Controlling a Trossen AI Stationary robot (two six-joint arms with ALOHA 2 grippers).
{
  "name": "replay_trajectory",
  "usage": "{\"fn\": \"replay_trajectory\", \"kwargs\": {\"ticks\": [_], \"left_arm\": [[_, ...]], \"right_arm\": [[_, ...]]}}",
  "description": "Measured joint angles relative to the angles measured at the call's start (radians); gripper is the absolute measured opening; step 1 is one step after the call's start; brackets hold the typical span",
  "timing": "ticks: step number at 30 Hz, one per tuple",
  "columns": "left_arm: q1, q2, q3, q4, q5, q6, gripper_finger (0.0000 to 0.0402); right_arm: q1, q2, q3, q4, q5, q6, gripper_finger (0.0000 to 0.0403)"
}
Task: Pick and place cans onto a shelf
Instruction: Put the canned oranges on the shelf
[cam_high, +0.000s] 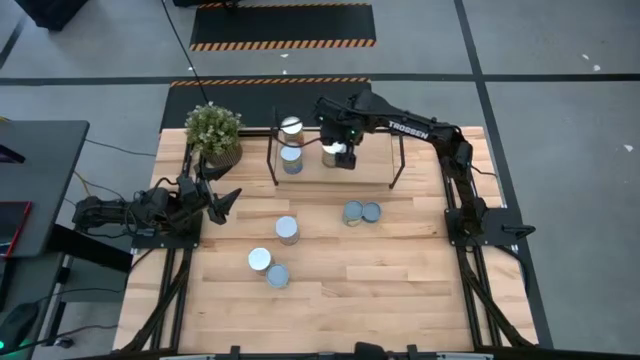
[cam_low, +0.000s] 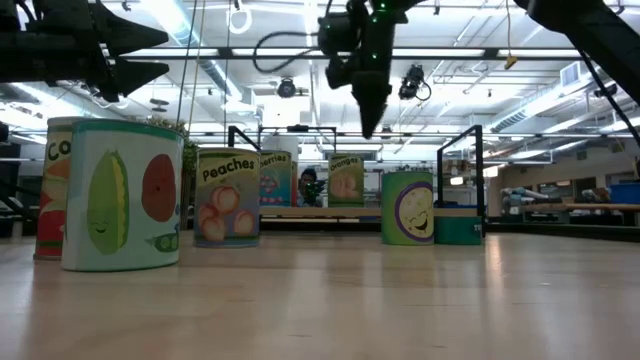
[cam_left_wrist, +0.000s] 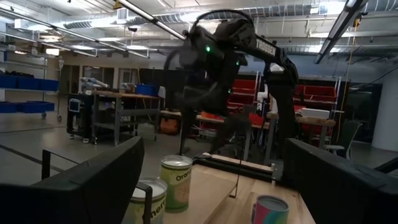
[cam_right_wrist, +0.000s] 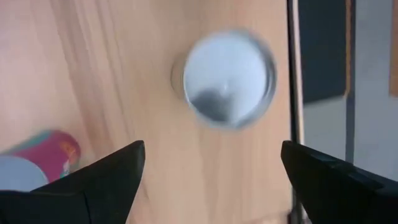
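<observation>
My right gripper (cam_high: 343, 150) hangs open over the shelf (cam_high: 365, 172), fingers pointing down. In the right wrist view its fingers (cam_right_wrist: 211, 149) stand apart, clear of a can's silver top (cam_right_wrist: 229, 78) on the light wood board. In the low view the gripper (cam_low: 367, 110) is above that can (cam_low: 345, 180). Two more cans (cam_high: 290, 127) (cam_high: 291, 158) stand on the shelf's left part. Several cans stand on the table: a pair (cam_high: 361, 212), one (cam_high: 287, 229) and two (cam_high: 268, 267). My left gripper (cam_high: 222, 200) waits open at the table's left edge.
A potted green plant (cam_high: 213, 132) stands at the far left corner, beside the shelf's left black frame (cam_high: 272, 150). The right frame (cam_high: 397, 160) stands under my right arm. The near right part of the tabletop (cam_high: 400, 290) is bare wood.
</observation>
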Motion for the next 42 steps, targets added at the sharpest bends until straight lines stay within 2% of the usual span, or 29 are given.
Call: {"fn": "replay_trajectory", "kwargs": {"ticks": [3,7,11,19,27,31,36,42], "left_arm": [[0.0,0.0,0.0,-0.001,0.0,-0.002,0.0392],[0.0,0.0,0.0,-0.004,0.0,-0.02,0.0392],[0.0,0.0,0.0,-0.009,0.0,-0.021,0.0392],[0.0,0.0,0.0,-0.009,0.0,-0.021,0.0392],[0.0,0.0,0.0,-0.015,0.0,-0.02,0.0392],[0.0,0.0,0.0,-0.015,0.0,-0.02,0.0392],[0.0,0.0,0.0,-0.014,0.0,-0.02,0.0392],[0.0,0.0,0.0,-0.014,0.0,-0.02,0.0392]], "right_arm": [[-0.003,0.001,-0.053,0.016,0.032,0.058,0.0384],[-0.014,0.002,-0.161,0.128,0.053,0.068,0.0384],[-0.032,0.003,-0.244,0.28,0.144,0.01,0.0383],[-0.05,0.003,-0.271,0.546,0.182,-0.137,0.0383],[-0.07,0.003,-0.271,0.464,0.236,-0.131,0.0383],[-0.106,0.003,-0.271,0.522,0.233,-0.117,0.0383],[-0.127,0.003,-0.271,0.643,0.107,-0.127,0.0383],[-0.113,0.002,-0.271,0.663,0.143,-0.155,0.0383]]}}
